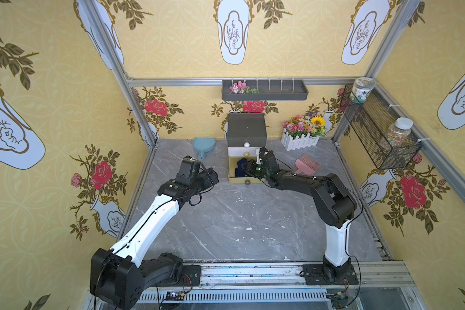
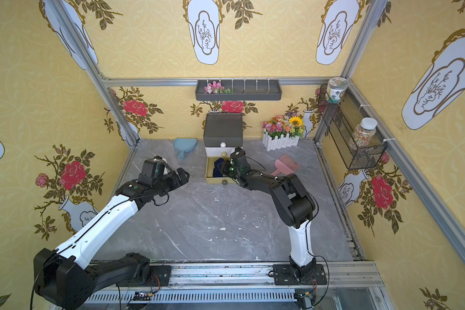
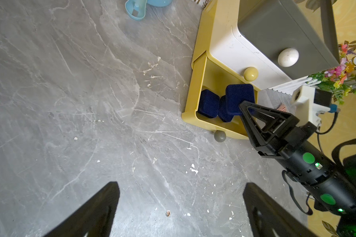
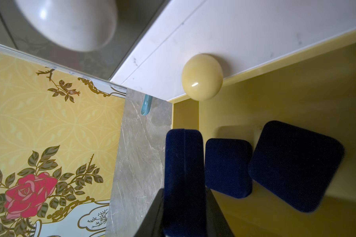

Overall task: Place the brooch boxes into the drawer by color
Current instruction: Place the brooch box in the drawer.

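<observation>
In a top view, the right gripper [image 1: 246, 168] is being held over the yellow drawer [image 1: 236, 180]. Left wrist view: the left gripper [image 3: 181, 211] is being held wide, empty. Right wrist view: a navy brooch box [image 4: 183, 174] is being pinched edgewise. A low release beside the two navy boxes [image 4: 227, 166] is advised.

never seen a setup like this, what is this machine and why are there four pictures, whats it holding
It is two robot arms mounted at the front of a grey marble table. Two pictures look down from overhead; the other two come from a camera on each arm's wrist. At the back stands a small chest with its yellow bottom drawer pulled out and two navy boxes inside. The right end effector grips a third navy box over that drawer. The left end effector is open and empty. A blue scoop, a pink comb and a flower planter sit on the table.
</observation>
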